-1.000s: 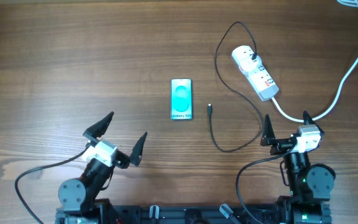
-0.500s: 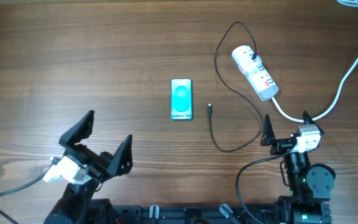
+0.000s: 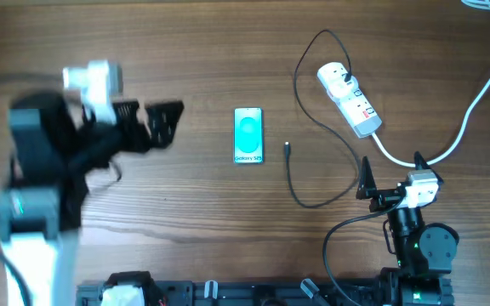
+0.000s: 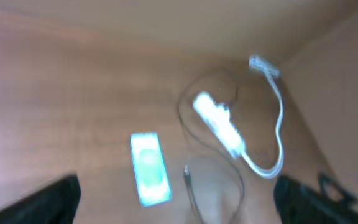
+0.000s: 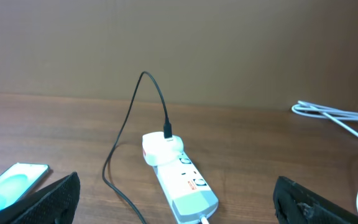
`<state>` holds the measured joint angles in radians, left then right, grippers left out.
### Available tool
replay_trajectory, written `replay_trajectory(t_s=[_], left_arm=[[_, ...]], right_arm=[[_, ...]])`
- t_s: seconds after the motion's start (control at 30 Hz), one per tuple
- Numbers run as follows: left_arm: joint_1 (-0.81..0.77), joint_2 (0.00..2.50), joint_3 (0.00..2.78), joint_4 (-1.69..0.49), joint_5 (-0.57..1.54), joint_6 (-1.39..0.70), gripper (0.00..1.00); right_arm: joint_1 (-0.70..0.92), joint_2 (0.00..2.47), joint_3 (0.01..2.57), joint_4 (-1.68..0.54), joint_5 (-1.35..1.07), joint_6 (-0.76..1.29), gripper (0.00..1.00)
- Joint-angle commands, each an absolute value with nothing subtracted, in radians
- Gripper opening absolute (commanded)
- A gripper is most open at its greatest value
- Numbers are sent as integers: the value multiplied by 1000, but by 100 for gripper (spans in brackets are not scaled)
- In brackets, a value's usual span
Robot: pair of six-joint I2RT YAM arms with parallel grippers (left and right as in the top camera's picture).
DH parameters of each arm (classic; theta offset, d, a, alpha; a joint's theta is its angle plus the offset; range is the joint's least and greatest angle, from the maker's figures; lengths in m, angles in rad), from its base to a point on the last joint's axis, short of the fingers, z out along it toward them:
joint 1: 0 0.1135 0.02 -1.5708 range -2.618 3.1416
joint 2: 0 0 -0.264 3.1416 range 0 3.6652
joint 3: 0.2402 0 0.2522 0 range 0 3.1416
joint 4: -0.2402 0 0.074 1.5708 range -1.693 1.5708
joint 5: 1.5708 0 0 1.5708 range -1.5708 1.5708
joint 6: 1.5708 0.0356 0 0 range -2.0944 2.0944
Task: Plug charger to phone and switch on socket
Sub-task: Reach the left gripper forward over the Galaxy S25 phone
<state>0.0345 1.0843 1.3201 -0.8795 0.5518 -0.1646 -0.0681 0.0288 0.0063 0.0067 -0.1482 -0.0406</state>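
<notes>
The phone [image 3: 247,135] lies flat at the table's middle, cyan screen up. The charger [image 3: 300,200] is a thin black cable; its connector tip [image 3: 287,147] lies loose just right of the phone. Its other end enters a white block on the socket [image 3: 350,99], a white strip at the back right. My left gripper [image 3: 147,123] is open and empty, raised left of the phone; its blurred view shows the phone [image 4: 149,168], tip [image 4: 186,171] and socket [image 4: 219,121]. My right gripper [image 3: 391,170] is open and empty, in front of the socket [image 5: 182,177].
The socket's thick white cord [image 3: 475,93] curves from its near end out past the back right corner and also shows in the right wrist view [image 5: 334,115]. The phone's corner [image 5: 11,183] shows at that view's lower left.
My left arm has lifted from the table's front left and swung up and back, its gripper now pointing toward the phone. The right arm, phone, charger and socket have not moved.
</notes>
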Motion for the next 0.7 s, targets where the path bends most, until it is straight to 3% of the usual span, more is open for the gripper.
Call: replay_trajectory(t_s=[0.0, 0.1, 0.3, 0.57, 0.67], left_arm=[[35, 1311, 1573, -1010, 749, -182, 100], [23, 1399, 1600, -912, 965, -305, 100], [-208, 1433, 1626, -963, 468, -477, 100], [-393, 1808, 2031, -1412, 92, -488, 100], [-440, 1973, 2055, -1466, 17, -514, 100]], right_arm=[[-65, 25, 5, 9, -134, -52, 100], [-65, 25, 5, 9, -134, -52, 100], [-65, 25, 5, 9, -134, -52, 100], [-65, 25, 5, 9, -134, -52, 100], [-65, 25, 5, 9, -134, -52, 100]])
